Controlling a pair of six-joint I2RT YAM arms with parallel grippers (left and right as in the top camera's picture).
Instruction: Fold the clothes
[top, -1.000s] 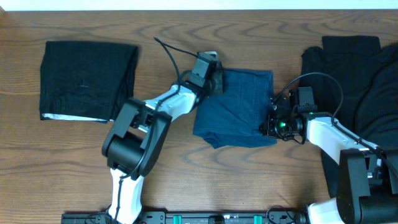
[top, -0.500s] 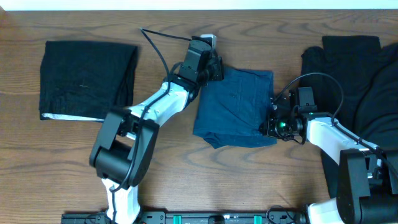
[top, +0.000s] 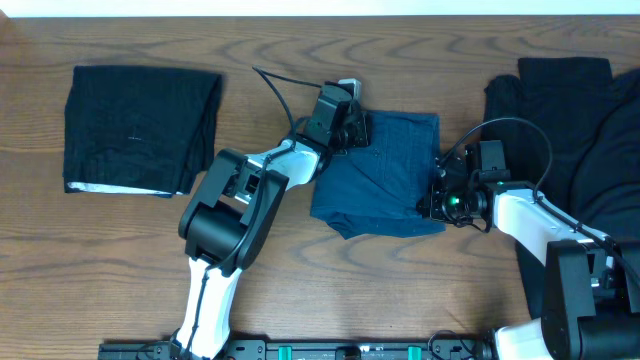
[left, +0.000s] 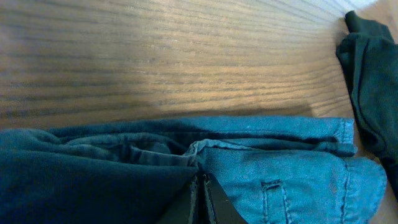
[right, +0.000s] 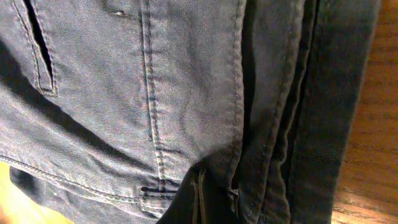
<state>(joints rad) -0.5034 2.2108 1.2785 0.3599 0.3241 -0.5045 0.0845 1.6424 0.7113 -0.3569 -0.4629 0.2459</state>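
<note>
Denim shorts (top: 385, 170) lie mid-table, towards the far edge. The right gripper (top: 430, 204) stays clenched on their near-right hem. Farther off, the left gripper (top: 350, 128), pinching the far-left corner, has swung back inward over the cloth, so the fold looks underway.

The worktop (top: 300, 40) is brown wood, its wavy, ringed grain running from side to side. Beyond the left tool (top: 357, 128), a pale white strip (top: 320, 7) runs along the far edge. Behind the tool, at the near edge, lies a black rail (top: 330, 350) with green parts. Just ahead of the tool, a soft sheen of light lies on the wood.
</note>
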